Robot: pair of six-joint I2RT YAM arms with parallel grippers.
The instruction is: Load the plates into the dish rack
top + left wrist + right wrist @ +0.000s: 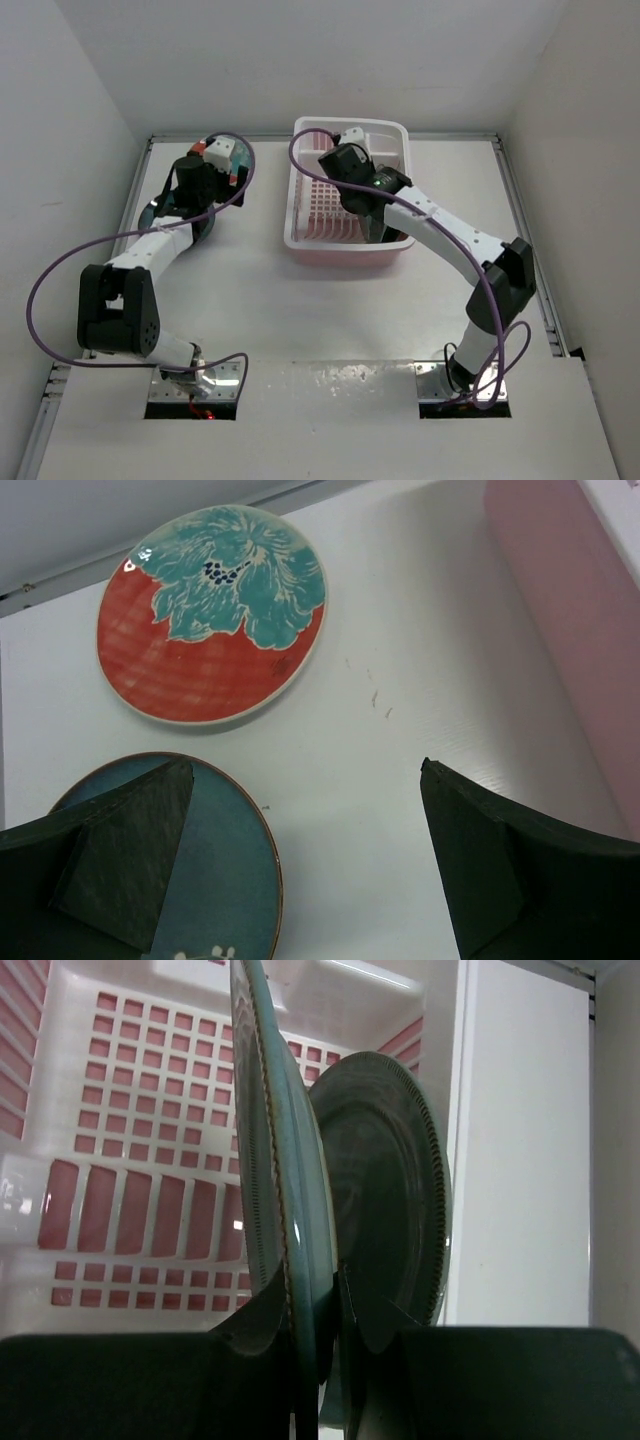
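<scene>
— Arms?
— On the right, the right arm reaches down into the rack. The right jaws pinch one upright grey plate by its rim, with a second plate just beside it.
— And left?
— Bent over the worktop, the left arm has its left jaws wide apart and empty above one teal plate. One red plate lies beyond.

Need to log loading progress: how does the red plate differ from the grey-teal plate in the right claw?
Red plate lies flat on the table; grey-teal plate stands on edge over the dish rack. Red plate is free; grey-teal plate is pinched by the right claw. Red plate bears a teal flower; grey-teal plate is plain. Both are round.
</scene>
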